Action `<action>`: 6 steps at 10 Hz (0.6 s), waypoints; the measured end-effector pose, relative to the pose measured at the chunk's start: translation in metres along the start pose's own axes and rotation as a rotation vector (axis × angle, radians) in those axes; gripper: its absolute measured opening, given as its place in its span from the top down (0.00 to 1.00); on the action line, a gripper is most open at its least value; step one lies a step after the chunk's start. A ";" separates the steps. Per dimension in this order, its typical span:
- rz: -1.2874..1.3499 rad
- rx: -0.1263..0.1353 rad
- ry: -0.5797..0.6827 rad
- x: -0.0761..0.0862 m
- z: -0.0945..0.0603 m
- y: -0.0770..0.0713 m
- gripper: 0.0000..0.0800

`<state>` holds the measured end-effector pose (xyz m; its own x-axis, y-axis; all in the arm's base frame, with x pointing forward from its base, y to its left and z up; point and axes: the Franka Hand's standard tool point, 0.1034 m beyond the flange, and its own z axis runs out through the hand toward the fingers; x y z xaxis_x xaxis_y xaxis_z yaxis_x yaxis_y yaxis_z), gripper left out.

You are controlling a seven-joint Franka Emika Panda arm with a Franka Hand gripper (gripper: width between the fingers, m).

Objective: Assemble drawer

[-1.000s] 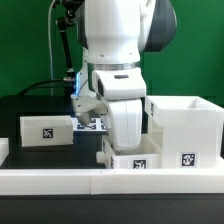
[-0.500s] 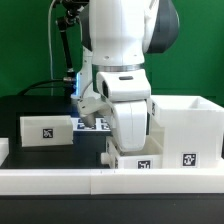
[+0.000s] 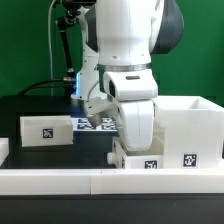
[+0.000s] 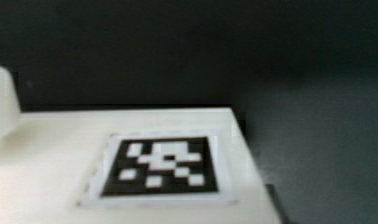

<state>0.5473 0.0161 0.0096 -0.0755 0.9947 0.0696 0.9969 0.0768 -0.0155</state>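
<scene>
Hanging low near the front of the worktop (image 3: 70, 155), the pincer (image 3: 134, 148) has its fingertips hidden by the arm's own white hand and by the near tray (image 3: 135, 163). It is nearly closed, most likely pinching a tray wall. The near tray lies directly under the pincer. In the wrist view a flat white face (image 4: 61, 135) with a black-and-white tag (image 4: 163, 165) shows close up, probably part of this tray, with dark worktop beyond its edge.

The casing (image 3: 190, 125) stands just beside the pincer, toward the exterior view's right. It touches the near tray. The far tray (image 3: 45, 130) rests well apart from the pincer, toward the exterior view's left. The marker board (image 3: 97, 123) lies behind the pincer.

The drawer parts look like thin, hollow plastic: light and stiff, but smooth enough to slip. A hold across one thin side wall, near its middle, would likely keep a tray from swinging.

Room is tight on the casing side of the pincer and in front of it, where the border rail (image 3: 60, 180) runs close to the near tray. The open worktop between the pincer and the far tray gives the freest path.
</scene>
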 end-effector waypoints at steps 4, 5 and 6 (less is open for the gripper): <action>0.016 -0.001 0.000 -0.008 0.000 -0.001 0.68; 0.019 -0.004 0.000 -0.008 -0.002 -0.001 0.68; 0.020 -0.008 -0.001 -0.006 -0.005 0.001 0.45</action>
<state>0.5491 0.0102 0.0146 -0.0558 0.9961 0.0681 0.9984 0.0566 -0.0089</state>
